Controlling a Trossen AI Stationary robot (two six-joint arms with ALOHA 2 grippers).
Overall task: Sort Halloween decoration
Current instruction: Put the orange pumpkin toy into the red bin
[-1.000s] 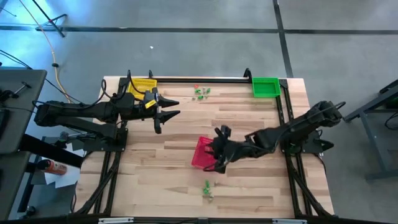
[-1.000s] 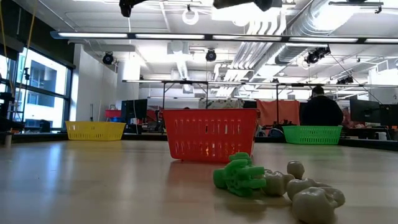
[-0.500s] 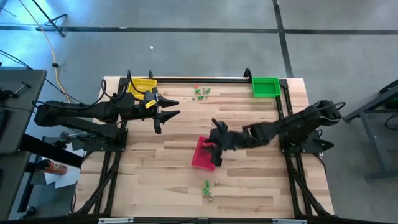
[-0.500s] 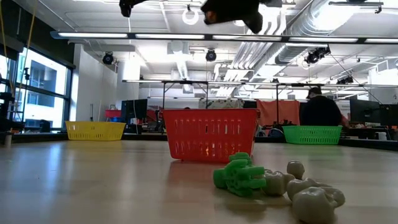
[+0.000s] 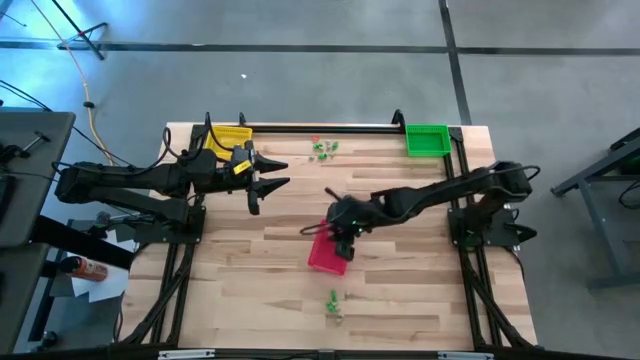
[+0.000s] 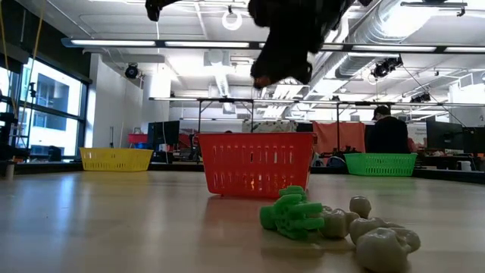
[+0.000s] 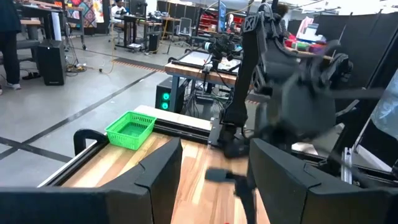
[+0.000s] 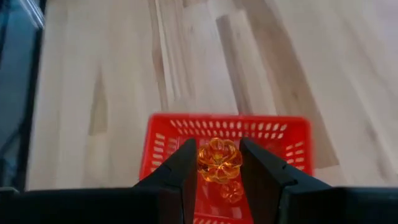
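Above table [image 5: 400, 300], right hand [image 8: 219, 163] pinches orange trinket [image 8: 218, 159].

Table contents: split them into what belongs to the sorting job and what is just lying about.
Job:
- orange trinket held in the right gripper, above the red basket
- another orange trinket inside that basket
- green trinkets near the front edge
- trinket cluster near the back rail
- yellow basket
- green basket

Lying about:
- left gripper, open, waiting near the yellow basket
- person in the room behind

Dark jointed arms (yellow tag on left arm [image 5: 240, 166]).
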